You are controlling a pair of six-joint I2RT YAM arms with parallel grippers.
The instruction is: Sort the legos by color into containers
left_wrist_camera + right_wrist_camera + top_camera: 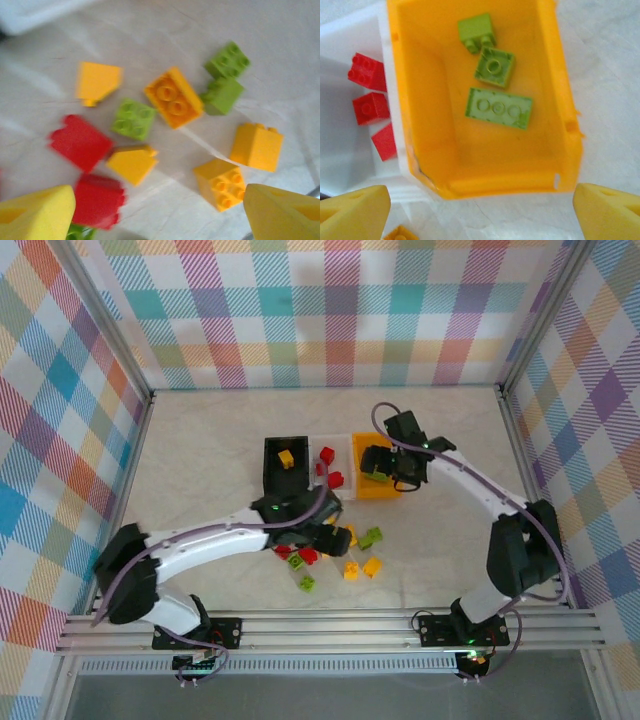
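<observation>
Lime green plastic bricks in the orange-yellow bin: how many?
3, inside the orange-yellow plastic bin: a small lime green brick, a square brick beside it, then a long brick.

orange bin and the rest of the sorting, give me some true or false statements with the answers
1. The orange bin holds three lime green bricks. True.
2. The white bin holds yellow bricks. False: red bricks lie in it.
3. The black bin is empty. False: a yellow brick lies in it.
4. Loose bricks in red, yellow and green lie on the table below the left gripper. True.
5. The right gripper grips a brick. False: it hangs open above the orange bin.
</observation>
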